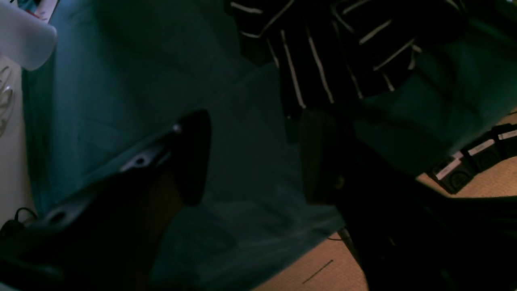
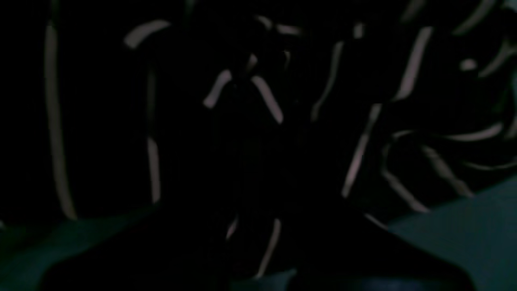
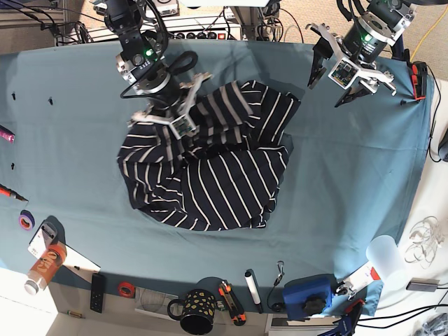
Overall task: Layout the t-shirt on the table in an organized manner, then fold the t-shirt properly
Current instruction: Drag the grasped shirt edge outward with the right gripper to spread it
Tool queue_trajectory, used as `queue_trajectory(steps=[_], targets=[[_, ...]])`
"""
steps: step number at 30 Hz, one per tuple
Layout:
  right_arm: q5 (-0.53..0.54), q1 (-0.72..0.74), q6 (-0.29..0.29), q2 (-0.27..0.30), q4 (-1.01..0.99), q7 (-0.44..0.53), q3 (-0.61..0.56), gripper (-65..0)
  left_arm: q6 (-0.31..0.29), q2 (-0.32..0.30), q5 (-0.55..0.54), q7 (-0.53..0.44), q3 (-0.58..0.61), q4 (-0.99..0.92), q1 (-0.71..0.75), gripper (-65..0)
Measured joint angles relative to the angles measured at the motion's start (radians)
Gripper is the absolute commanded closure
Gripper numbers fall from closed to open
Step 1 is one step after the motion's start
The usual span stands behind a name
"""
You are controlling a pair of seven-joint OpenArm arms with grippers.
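Overhead view, largest item first: the table, covered w/ a teal cloth, fills nearly the whole frame. On it, left of centre, lies the t-shirt, dark navy w/ thin white stripes, crumpled and bunched, not spread flat; upper part gathered in folds, lower part flatter, hem toward the near edge.

Right gripper (on the overhead view's left) is raised above the bunched upper-left part of the shirt, jaws together and pinching a fold of fabric. Right wrist view is very dark: striped cloth fills the frame right up to the fingers, teal cloth showing at the lower corners.

Left gripper (overhead view's right) sits above bare cloth near the far right corner, well apart from the shirt, jaws spread wide w/ nothing between them. Left wrist view: both dark fingers wide apart over teal cloth, a shirt edge beyond them.

Along the near edge, small items: a blue box, a spotted black mug, a white marker, a red tape roll.
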Motion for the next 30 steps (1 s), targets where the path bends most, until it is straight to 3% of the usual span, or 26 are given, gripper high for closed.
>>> queue_trajectory(steps=[5, 10, 14, 20, 25, 28, 30], targets=[[0.005, 0.043, -0.044, -0.003, 0.041, 0.009, 0.124, 0.0, 0.000, 0.000, 0.000, -0.002, 0.000, 0.000, 0.000, -35.0], [0.128, 0.103, -0.043, -0.003, 0.043, 0.011, 0.302, 0.0, 0.000, 0.000, 0.000, -0.002, 0.000, 0.000, 0.000, -35.0], [0.149, 0.140, -0.019, -0.004, 0.028, 0.035, 0.416, 0.0, 0.000, 0.000, 0.000, -0.002, 0.000, 0.000, 0.000, -35.0], [0.149, 0.238, -0.020, 0.000, -0.209, 0.080, 0.495, 0.0, 0.000, 0.000, 0.000, -0.002, 0.000, 0.000, 0.000, -35.0], [0.146, 0.337, -0.020, -0.003, -0.345, 0.057, 0.503, 0.0, 0.000, 0.000, 0.000, -0.002, 0.000, 0.000, 0.000, -35.0], [0.145, 0.369, 0.024, -0.002, -0.345, 0.016, 0.503, 0.0, 0.000, 0.000, 0.000, -0.002, 0.000, 0.000, 0.000, -35.0], [0.145, 0.382, 0.096, -0.002, -0.345, -0.032, 0.503, -9.4, 0.000, 0.000, 0.000, -0.002, 0.000, 0.000, 0.000, -35.0]])
